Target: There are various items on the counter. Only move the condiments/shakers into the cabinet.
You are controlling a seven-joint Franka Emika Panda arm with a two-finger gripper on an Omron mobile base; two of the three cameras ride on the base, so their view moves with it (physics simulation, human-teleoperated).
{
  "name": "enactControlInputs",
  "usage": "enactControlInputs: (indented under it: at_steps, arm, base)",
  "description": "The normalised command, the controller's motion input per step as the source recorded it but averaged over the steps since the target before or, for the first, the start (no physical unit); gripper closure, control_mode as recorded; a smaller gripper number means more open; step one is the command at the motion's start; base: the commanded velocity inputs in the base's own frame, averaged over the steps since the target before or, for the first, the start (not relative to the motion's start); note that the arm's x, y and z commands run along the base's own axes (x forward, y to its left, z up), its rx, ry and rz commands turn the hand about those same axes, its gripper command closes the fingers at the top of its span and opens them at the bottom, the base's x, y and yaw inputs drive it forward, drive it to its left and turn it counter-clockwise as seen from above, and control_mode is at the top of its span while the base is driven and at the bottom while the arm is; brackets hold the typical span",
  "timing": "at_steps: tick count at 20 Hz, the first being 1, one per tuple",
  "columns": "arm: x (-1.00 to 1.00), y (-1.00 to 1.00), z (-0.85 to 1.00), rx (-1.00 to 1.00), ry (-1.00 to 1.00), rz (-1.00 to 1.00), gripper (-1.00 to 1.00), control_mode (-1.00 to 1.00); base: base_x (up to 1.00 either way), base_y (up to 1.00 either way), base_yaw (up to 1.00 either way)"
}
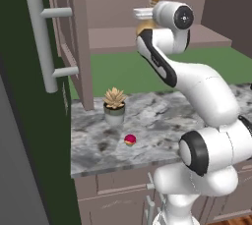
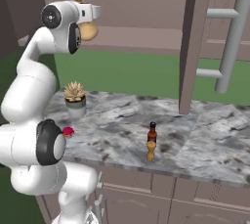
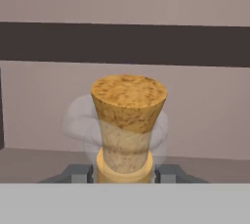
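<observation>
Item 1: small wooden shaker (image 2: pixel 151 150), upright near the front edge of the surface (image 2: pixel 205 145), toward its middle.

Item 2: red sauce bottle (image 2: pixel 152 132), black cap, upright, just behind the shaker and touching or nearly touching it; I cannot tell which.

Item 3: tiny red-and-yellow round thing (image 1: pixel 130 140), near the front edge, toward the left end of the surface.

Item 4: potted succulent (image 1: pixel 114 104), upright, further back, near the left edge, close to the open cabinet door (image 1: pixel 74 37) with its long grey bar handle (image 1: pixel 42 42).

Item 5: my claw (image 3: pixel 123 171), raised well above the surface at the level of the cabinet shelf (image 1: pixel 113 37), fingers (image 3: pixel 78 173) clamped on either side of the neck of the tan flask bottle (image 3: pixel 128 120). Bottle upright, cork topmost, bulb hanging just in front of the shelf's front edge.
</observation>
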Motion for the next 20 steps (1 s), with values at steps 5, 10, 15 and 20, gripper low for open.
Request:
enactControlInputs:
  at_steps: [5,10,15,20]
  arm:
    - [0.61,0.0,-0.08,0.0,0.0,0.0,1.0,-1.0]
    - [0.51,0.0,-0.3,-0.02,0.01,0.0,1.0,-1.0]
    - [0.48,0.0,-0.23,-0.01,0.0,0.0,1.0,-1.0]
    - [0.51,0.0,-0.18,0.0,0.0,0.0,1.0,-1.0]
  base:
    - [0.0,0.0,0.0]
    - [0.0,0.0,0.0]
    - [0.0,0.0,0.0]
    - [0.0,0.0,0.0]
